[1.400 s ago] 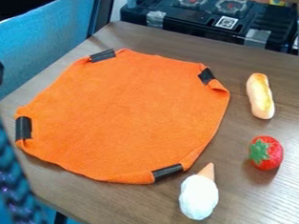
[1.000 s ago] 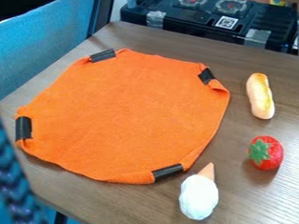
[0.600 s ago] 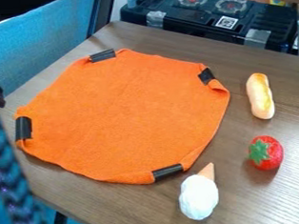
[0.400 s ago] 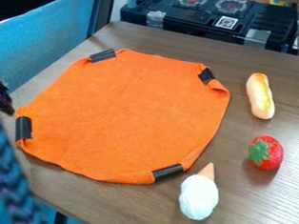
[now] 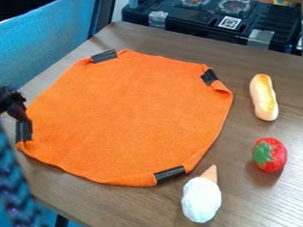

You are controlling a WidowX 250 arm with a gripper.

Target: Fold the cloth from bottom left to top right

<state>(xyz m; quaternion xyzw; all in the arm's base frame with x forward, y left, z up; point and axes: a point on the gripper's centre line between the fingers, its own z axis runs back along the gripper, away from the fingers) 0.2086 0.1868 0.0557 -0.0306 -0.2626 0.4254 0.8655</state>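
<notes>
At the left edge of the camera view, the black gripper hangs beside the cloth's left corner, over the top end of the black clip there. I cannot tell whether it touches. The orange cloth lies spread flat on the table, its corners folded in under black clips at the left, top, right and bottom.
Right of the cloth lie a toy bread and a toy strawberry. A toy ice cream cone is close to the bottom clip. Behind the wooden table stands a black toy stove. A blue braided cable runs down the left side.
The gripper has come further into view from the left edge, moving right and down to the cloth's left corner. Cloth and toys have stayed in place.
</notes>
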